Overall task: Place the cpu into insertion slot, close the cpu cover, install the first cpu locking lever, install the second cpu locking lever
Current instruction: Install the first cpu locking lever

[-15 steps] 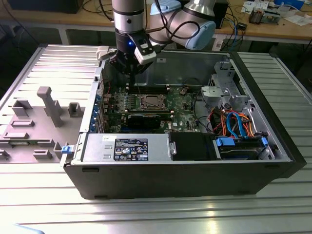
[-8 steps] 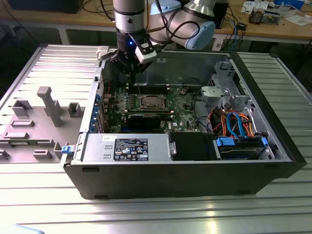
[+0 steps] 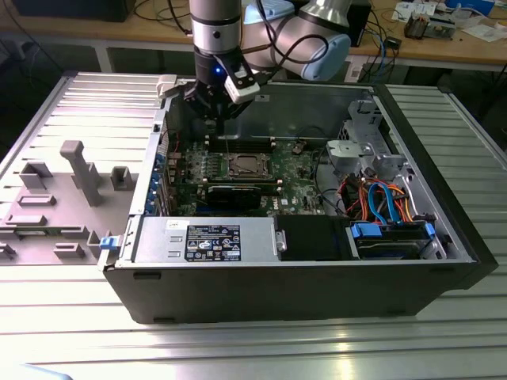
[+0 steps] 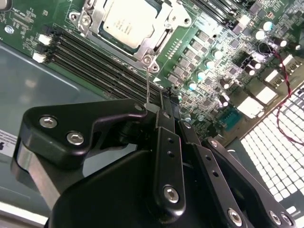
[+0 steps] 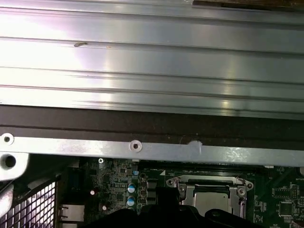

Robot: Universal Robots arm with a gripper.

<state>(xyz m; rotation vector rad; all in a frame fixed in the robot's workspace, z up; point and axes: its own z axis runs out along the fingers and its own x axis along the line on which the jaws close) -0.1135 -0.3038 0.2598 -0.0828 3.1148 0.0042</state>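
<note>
Pincer (image 4: 164, 105), matte black, pinches thin wire lever (image 4: 147, 80) beside square dull-silver cpu (image 4: 127, 21).

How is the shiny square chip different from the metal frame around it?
The cpu is a solid, pale silver square; the cpu cover is a grey frame with a square hole. The cpu fills the middle; the cpu cover rings its edges. Both look metal and lie flat on the green motherboard.

Lab: cable-strewn workbench (image 3: 444, 49), ribbed aluminium table (image 3: 238, 348)
</note>
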